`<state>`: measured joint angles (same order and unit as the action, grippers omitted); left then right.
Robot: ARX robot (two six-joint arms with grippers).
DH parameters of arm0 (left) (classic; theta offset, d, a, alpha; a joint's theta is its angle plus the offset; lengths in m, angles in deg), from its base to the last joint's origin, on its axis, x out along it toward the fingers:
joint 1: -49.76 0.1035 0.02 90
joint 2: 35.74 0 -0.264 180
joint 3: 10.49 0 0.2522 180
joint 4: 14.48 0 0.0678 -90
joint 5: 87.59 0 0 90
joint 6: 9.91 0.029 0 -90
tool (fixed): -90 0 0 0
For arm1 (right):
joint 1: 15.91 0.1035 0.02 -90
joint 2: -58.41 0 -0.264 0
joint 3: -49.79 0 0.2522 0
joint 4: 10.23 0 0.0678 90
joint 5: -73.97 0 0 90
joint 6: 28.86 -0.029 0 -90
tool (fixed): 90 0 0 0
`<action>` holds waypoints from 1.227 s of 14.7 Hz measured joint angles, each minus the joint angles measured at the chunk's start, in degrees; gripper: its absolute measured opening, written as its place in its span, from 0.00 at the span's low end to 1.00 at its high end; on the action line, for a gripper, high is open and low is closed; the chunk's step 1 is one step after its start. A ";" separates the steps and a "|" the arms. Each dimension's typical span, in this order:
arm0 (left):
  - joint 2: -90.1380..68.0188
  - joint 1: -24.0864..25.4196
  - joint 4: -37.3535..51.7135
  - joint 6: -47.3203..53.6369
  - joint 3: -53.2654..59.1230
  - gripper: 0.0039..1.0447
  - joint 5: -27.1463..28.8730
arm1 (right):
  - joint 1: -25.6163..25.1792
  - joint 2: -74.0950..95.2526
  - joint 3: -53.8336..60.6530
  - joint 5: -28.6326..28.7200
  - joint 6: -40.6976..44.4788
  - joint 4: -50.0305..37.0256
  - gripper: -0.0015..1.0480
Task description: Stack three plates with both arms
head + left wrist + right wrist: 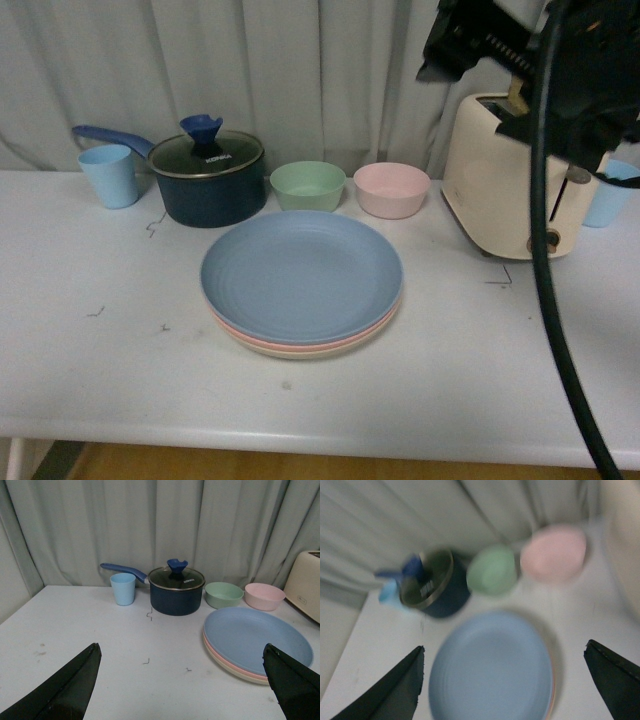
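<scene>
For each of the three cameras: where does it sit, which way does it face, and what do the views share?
Front: on the body, facing the table; the right arm shows upper right.
Left wrist: low over the table's left part, facing the pot; both open jaws show.
Right wrist: blurred, high, looking down; open jaws show.
Shared: the blue plate topping the stack, green bowl, pink bowl.

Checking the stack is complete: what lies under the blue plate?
Under the blue plate, only the rim of the pink plate shows, and below it the beige plate's edge. Their faces are covered.
</scene>
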<state>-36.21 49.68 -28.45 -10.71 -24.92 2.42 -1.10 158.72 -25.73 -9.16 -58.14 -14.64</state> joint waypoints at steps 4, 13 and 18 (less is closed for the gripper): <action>0.00 0.02 0.00 0.00 0.00 0.94 0.04 | -7.13 -21.84 26.16 -14.73 22.51 -25.62 0.56; 0.00 0.02 0.02 0.00 0.00 0.94 0.00 | -14.82 -60.67 55.69 -6.91 28.89 -14.62 0.02; 0.00 0.02 0.00 0.00 0.00 0.94 0.00 | -14.82 -69.99 58.80 -6.91 28.92 -8.68 0.02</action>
<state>-36.21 49.71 -28.45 -10.71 -24.92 2.42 -15.92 88.73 33.07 -16.07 -29.22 -23.32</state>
